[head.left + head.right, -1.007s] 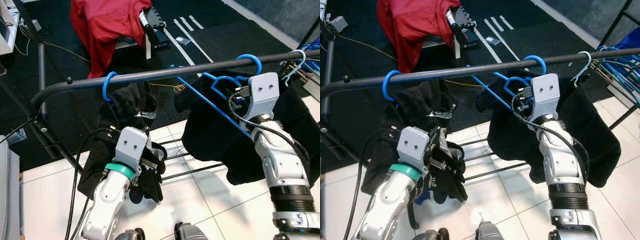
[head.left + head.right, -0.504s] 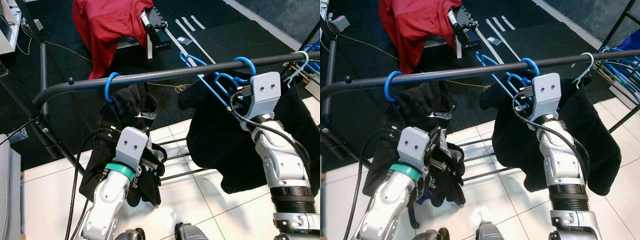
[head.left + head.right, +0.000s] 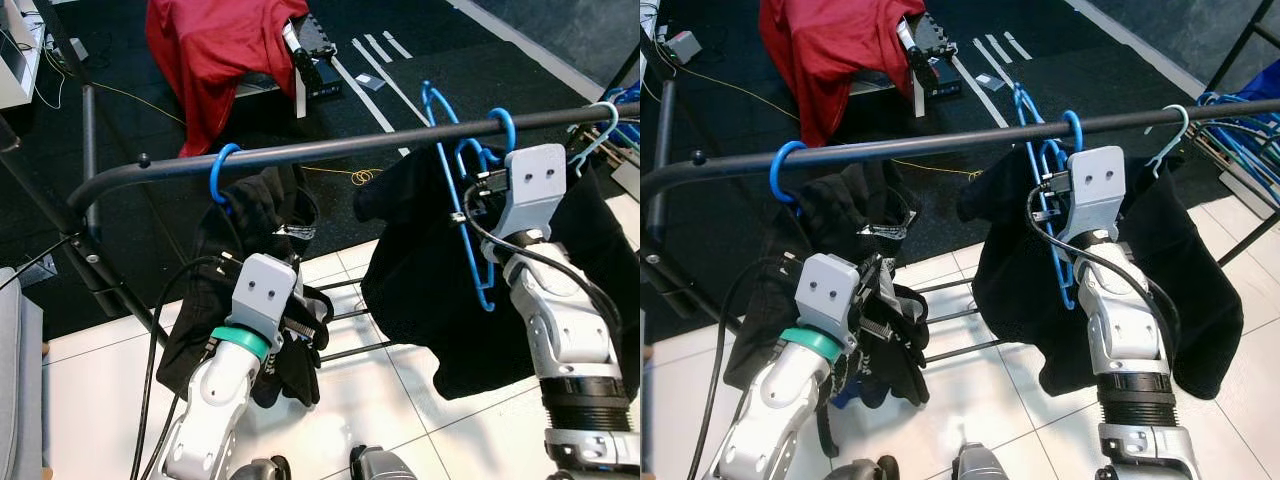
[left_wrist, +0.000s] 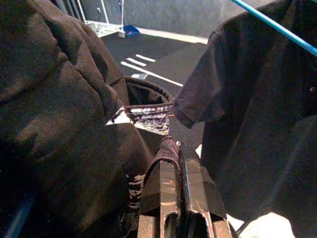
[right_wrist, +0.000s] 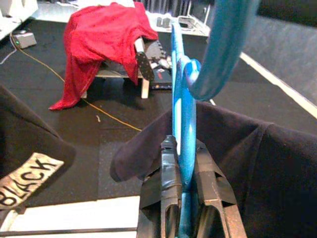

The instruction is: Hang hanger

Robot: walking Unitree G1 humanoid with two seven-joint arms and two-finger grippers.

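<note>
A dark grey clothes rail (image 3: 330,148) runs across in front of me. My right gripper (image 5: 185,198) is shut on an empty blue hanger (image 3: 470,230) in front of a black shirt (image 3: 420,290). The hanger's hook (image 3: 503,125) sits over the rail, and its frame stands steeply, with one end poking up above the rail. To the left, a second blue hanger's hook (image 3: 222,170) holds a black garment (image 3: 250,215) on the rail. My left gripper (image 4: 179,183) is shut on a fold of that garment, below the rail.
A red cloth (image 3: 220,50) drapes over a stand on the black mat behind the rail. A pale hanger (image 3: 597,125) and more blue hangers hang at the far right. The rack's lower bars (image 3: 350,320) cross the white tile floor (image 3: 100,400).
The blue hanger in my right gripper has swung from a slanted lie to nearly upright, one end rising above the rail. The black shirt moved with it. My left arm has stayed put.
</note>
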